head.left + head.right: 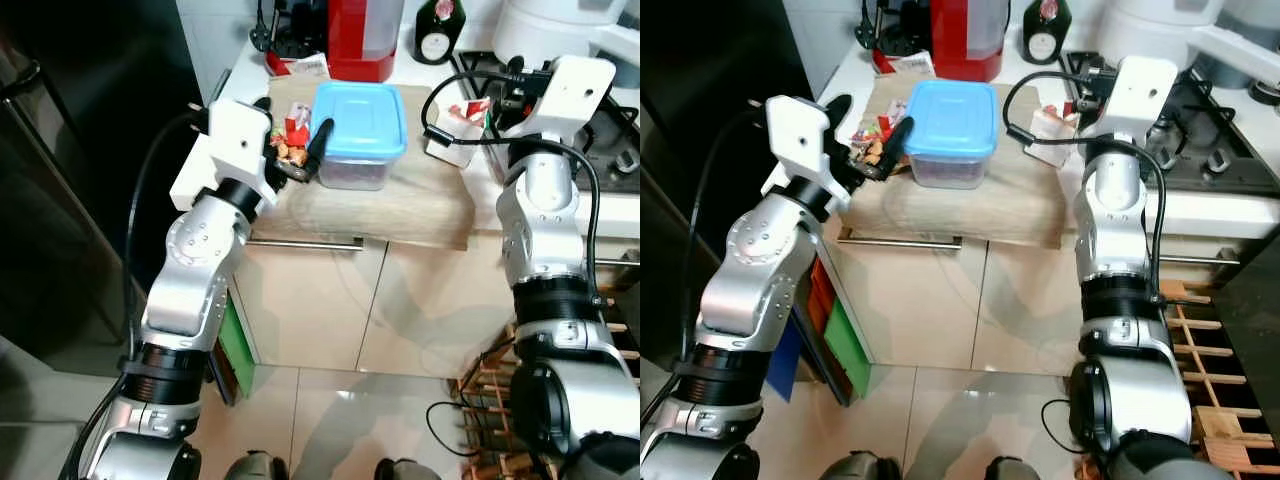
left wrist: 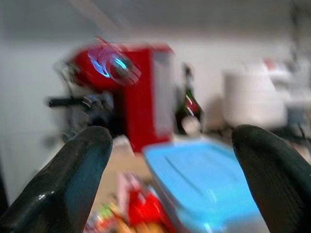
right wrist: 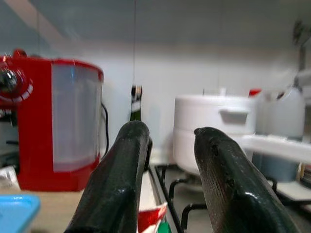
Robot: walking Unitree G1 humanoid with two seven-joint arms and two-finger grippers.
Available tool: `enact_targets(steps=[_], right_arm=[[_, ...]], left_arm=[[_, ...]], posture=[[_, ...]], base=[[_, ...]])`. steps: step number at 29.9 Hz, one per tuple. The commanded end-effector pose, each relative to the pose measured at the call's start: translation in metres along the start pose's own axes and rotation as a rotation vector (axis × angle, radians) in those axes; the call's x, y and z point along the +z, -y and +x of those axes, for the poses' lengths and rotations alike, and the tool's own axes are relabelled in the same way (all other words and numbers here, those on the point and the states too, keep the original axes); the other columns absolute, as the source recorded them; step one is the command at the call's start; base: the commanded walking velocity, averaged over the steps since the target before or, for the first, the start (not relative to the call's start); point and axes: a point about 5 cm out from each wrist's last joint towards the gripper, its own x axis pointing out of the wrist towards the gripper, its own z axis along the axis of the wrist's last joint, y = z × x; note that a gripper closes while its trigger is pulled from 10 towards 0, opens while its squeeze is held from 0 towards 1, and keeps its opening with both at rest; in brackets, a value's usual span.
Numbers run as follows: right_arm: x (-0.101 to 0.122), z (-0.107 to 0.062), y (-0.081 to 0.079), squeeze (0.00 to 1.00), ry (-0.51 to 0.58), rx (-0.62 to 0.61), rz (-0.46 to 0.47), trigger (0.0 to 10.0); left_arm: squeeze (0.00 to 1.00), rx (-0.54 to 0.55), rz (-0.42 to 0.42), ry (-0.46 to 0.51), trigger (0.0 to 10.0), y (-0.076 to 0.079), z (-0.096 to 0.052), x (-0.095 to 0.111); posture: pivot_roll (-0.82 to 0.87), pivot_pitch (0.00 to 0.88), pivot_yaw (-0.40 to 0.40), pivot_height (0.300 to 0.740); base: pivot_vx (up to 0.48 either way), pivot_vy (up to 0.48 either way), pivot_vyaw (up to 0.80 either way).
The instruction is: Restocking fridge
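Observation:
A clear box with a blue lid (image 1: 358,128) stands on a wooden board (image 1: 420,205) on the counter. Colourful snack packets (image 1: 291,138) lie just left of it. My left gripper (image 1: 292,122) is open above the packets, one finger (image 1: 322,138) in the air higher than the box, near its left side, and the other finger (image 1: 838,106) further left. In the left wrist view the blue lid (image 2: 199,179) and the packets (image 2: 141,208) lie between its fingers. A red and white carton (image 1: 460,122) stands to the right of the box. My right gripper (image 3: 170,136) hovers over the carton (image 3: 151,216), fingers a little apart, holding nothing.
At the back of the counter stand a red coffee machine (image 1: 360,40), a dark bottle (image 1: 437,30) and a white cooker (image 1: 545,30). A gas hob (image 1: 612,135) is on the right. A dark fridge (image 1: 70,170) stands on the left, and a wooden rack (image 1: 490,395) on the floor.

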Motion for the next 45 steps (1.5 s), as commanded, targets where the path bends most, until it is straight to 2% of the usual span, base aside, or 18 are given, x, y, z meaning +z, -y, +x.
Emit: enact_targets(steps=[1,3,5,10,21,25,29,30,31,32,34,35,38,39,41,45], right_arm=[[0.025,0.002,-0.003,0.00,0.123,-0.006,-0.036,10.0],[0.047,0.003,-0.002,0.00,0.242,-0.015,-0.068,10.0],[0.056,0.005,0.000,0.00,0.284,-0.027,-0.064,10.0],[0.057,0.010,0.002,0.00,0.268,-0.026,-0.030,10.0],[0.055,0.009,-0.013,0.00,0.241,0.055,-0.011,10.0],[0.056,0.004,-0.028,0.00,0.216,0.177,0.042,10.0],[0.039,-0.003,-0.028,0.00,0.107,0.164,0.022,10.0],[0.024,-0.007,-0.030,0.00,0.017,0.181,-0.017,10.0],[0.024,-0.007,-0.030,0.00,0.017,0.181,-0.017,10.0],[0.013,-0.010,-0.033,0.00,-0.045,0.205,-0.037,10.0],[0.009,-0.011,-0.032,0.00,-0.060,0.198,-0.038,10.0],[-0.003,-0.014,-0.029,0.00,-0.127,0.198,-0.044,10.0],[-0.012,-0.017,-0.026,0.00,-0.185,0.199,-0.062,10.0],[-0.021,-0.018,-0.021,0.00,-0.250,0.181,-0.100,10.0],[-0.028,-0.019,-0.016,0.00,-0.297,0.154,-0.126,10.0],[-0.038,-0.021,-0.007,0.00,-0.380,0.109,-0.122,10.0]], left_arm=[[0.00,0.019,-0.009,0.122,10.0,0.002,0.009,0.026],[0.00,-0.012,0.011,0.199,10.0,0.010,0.018,0.041],[0.00,-0.044,0.018,0.222,10.0,0.015,0.021,0.046],[0.00,-0.071,0.027,0.227,10.0,0.020,0.025,0.045],[0.00,-0.033,0.009,0.242,10.0,0.016,0.023,0.045],[0.00,-0.012,0.027,0.262,10.0,0.015,0.020,0.047],[0.00,0.001,0.027,0.237,10.0,0.012,0.020,0.043],[0.00,0.006,0.020,0.225,10.0,0.010,0.020,0.042],[0.00,0.006,0.020,0.225,10.0,0.010,0.020,0.042],[0.00,0.005,0.015,0.223,10.0,0.009,0.020,0.042],[0.00,0.004,0.013,0.226,10.0,0.010,0.020,0.043],[0.00,-0.001,0.011,0.227,10.0,0.011,0.021,0.044],[0.00,-0.002,0.007,0.225,10.0,0.010,0.021,0.043],[0.00,-0.007,0.007,0.213,10.0,0.010,0.020,0.041],[0.00,-0.015,0.005,0.195,10.0,0.009,0.019,0.039],[0.00,-0.044,0.051,0.014,10.0,0.003,0.013,0.014]], posture=[[-0.05,0.000,0.031,0.740],[-0.07,0.000,0.043,0.740],[-0.08,0.000,0.045,0.740],[-0.09,0.000,0.045,0.740],[-0.07,0.000,0.022,0.740],[-0.06,0.000,0.012,0.740],[-0.07,0.000,0.010,0.740],[-0.07,0.000,0.010,0.740],[-0.07,0.000,0.010,0.740],[-0.07,0.000,0.015,0.740],[-0.07,0.000,0.015,0.740],[-0.08,0.000,0.012,0.740],[-0.08,0.000,0.009,0.740],[-0.08,0.000,0.003,0.740],[-0.08,0.000,0.002,0.740],[-0.07,0.000,-0.003,0.740]], base=[[0.439,0.000,0.00],[0.439,0.000,0.00],[0.439,0.000,0.00],[0.439,0.000,0.00],[0.410,0.093,0.00],[0.073,0.095,0.00],[0.000,0.000,0.00],[0.000,0.000,0.00],[0.000,0.000,0.00],[0.000,0.000,0.00],[0.000,0.000,0.00],[0.000,0.000,0.00],[0.000,0.000,0.00],[0.000,0.000,0.00],[0.000,0.000,0.00],[0.000,0.000,0.00]])
